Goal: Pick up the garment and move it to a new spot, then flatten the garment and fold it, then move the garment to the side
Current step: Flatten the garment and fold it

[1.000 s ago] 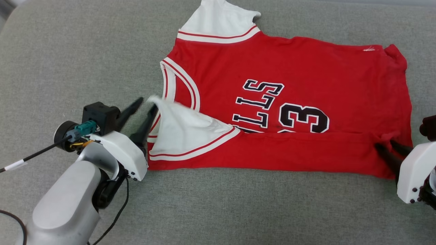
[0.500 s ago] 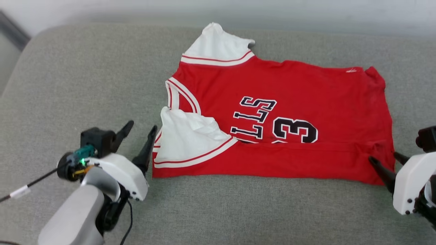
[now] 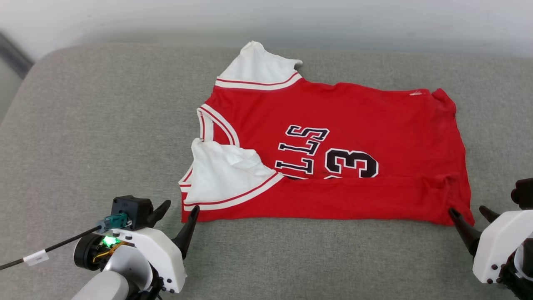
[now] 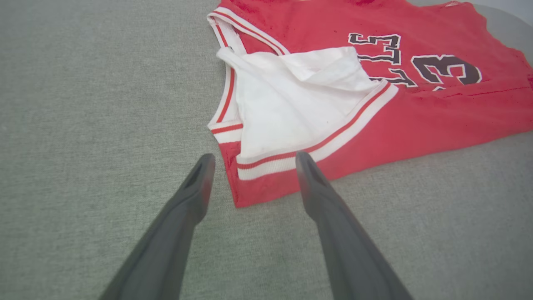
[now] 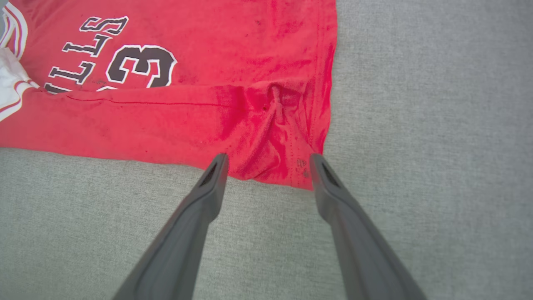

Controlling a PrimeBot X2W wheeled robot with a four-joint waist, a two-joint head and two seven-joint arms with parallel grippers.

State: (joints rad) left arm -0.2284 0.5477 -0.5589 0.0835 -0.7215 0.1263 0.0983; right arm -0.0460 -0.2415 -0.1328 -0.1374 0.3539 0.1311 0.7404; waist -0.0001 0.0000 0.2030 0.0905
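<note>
**Jersey lies part-folded on the grey cushion, both grippers empty at its near corners**

The garment [image 3: 333,125] is spread front up across the cushion [image 3: 104,125], collar toward the robot's left and hem toward its right. Its near long edge is turned over the lower part of the lettering. The left gripper [image 3: 180,207] and right gripper [image 3: 467,210] both stand spread wide and hold nothing, each just off a near corner. The cloth looks thin, light and limp, so it will likely sag and crease wherever it is unsupported, and the folded layers may slide on each other. The best holds seem to be the near corners: by the white sleeve panel [image 3: 220,175] and at the puckered hem corner [image 3: 456,204], pinching through both layers.
</note>
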